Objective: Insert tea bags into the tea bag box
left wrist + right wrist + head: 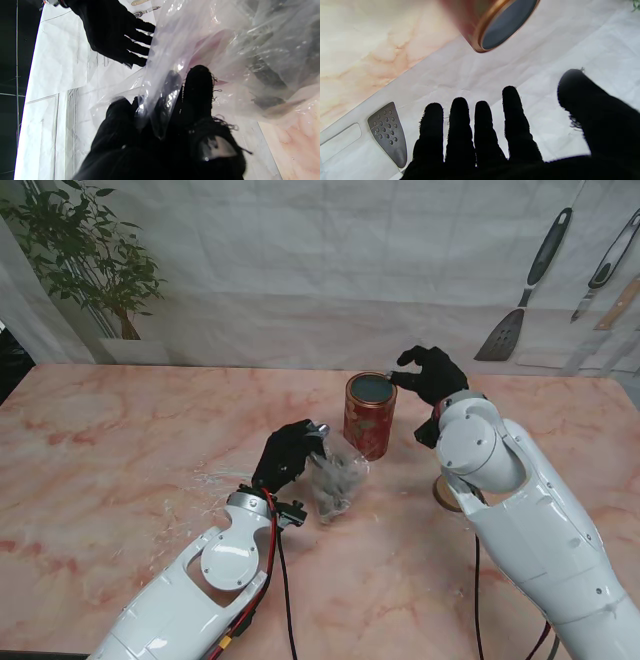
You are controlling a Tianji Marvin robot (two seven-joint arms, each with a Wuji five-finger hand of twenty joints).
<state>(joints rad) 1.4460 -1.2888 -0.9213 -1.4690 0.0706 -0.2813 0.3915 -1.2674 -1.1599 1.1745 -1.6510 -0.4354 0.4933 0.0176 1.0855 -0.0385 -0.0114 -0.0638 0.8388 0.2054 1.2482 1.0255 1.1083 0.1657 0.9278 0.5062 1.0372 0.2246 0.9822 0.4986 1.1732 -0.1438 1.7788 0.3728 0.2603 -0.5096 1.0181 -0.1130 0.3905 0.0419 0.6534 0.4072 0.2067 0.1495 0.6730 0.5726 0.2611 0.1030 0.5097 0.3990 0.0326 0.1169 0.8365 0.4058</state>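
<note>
Holding a clear bag (335, 480) of tea bags, our left hand (288, 453) has its fingers closed on the plastic, just left of the red tin (369, 415) on the table (120, 440). Our right hand (432, 373) holds nothing (fingers spread) beside the tin's open top, on its far right.

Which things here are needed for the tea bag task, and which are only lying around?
Needed:
tin
bag
left hand
right hand

Lying around:
plant
spatula
round brown thing, half hidden by the right arm
</note>
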